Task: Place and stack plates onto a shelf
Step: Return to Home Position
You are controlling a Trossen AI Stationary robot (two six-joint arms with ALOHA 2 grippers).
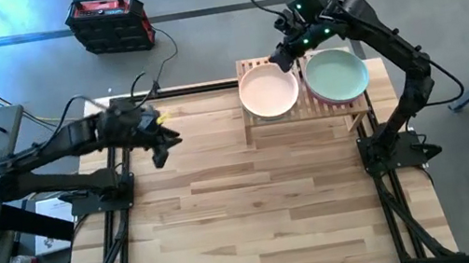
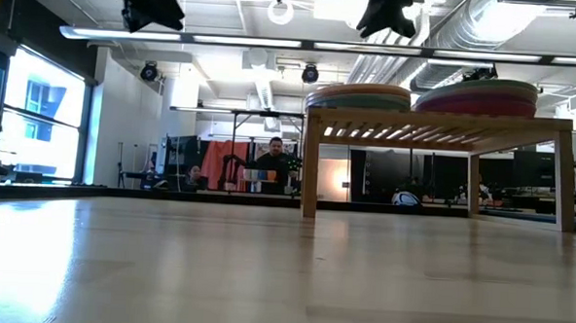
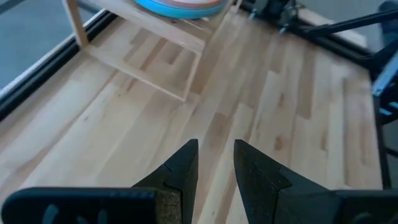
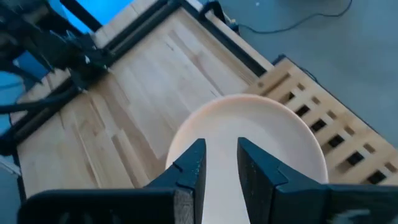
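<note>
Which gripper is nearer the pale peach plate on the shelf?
Right. The right gripper hovers over the pale peach plate; the left gripper hangs over the table, well clear of the shelf.

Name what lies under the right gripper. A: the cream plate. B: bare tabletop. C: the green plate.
A: the right gripper hovers over the cream plate on the shelf; the green plate lies beside it.

High view: overhead, straight down, far, whole table (image 1: 257, 213), shelf (image 1: 303, 119) at 1 o'clock from table centre. Low view: tabletop level, facing shelf, room beyond. Wrist views: close, angled down at table. Shelf shared by all four.
</note>
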